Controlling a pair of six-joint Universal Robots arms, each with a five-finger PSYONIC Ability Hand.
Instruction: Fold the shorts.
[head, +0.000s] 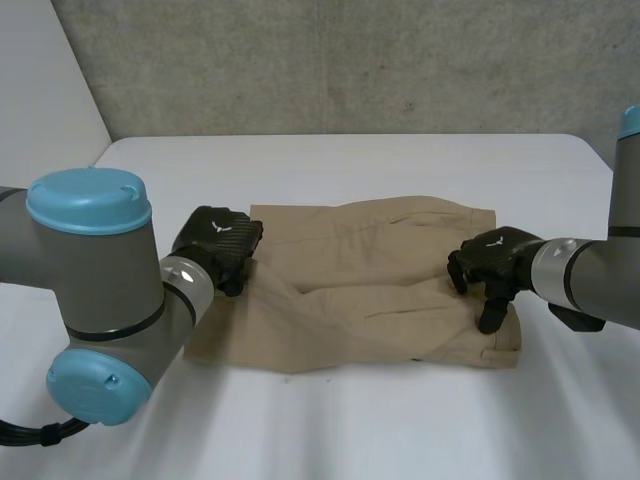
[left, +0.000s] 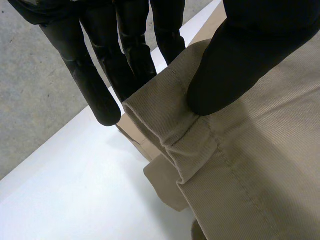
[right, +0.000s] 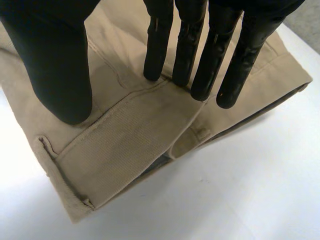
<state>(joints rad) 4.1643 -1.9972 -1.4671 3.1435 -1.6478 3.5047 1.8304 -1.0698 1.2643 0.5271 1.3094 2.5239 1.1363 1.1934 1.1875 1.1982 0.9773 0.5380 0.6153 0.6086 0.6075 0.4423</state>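
- Shorts (head: 380, 280) of tan cloth lie spread on the white table (head: 350, 430), between the robot's two black hands, with wrinkles running across the middle.
- Left hand (head: 222, 245), at the cloth's left edge, grasps a stitched hem. In its wrist view the thumb (left: 235, 70) bears down on top while the fingers (left: 135, 55) pass behind the raised edge, pinching it.
- Right hand (head: 495, 262) is over the right end, at the waistband (right: 125, 145). Its fingers (right: 200, 55) are straight, with tips on or just above the cloth and nothing gripped. Whether they press cannot be told.
- At the waistband the cloth lies in layers, which suggests the garment may already be doubled leg on leg. That is a judgement, not a certainty.
- By the look of it the fold is at an early stage: one end is gripped and held clearly up off the table, and nothing has been carried across.
- What remains is likely bringing the left end over toward the waistband, then smoothing the result.
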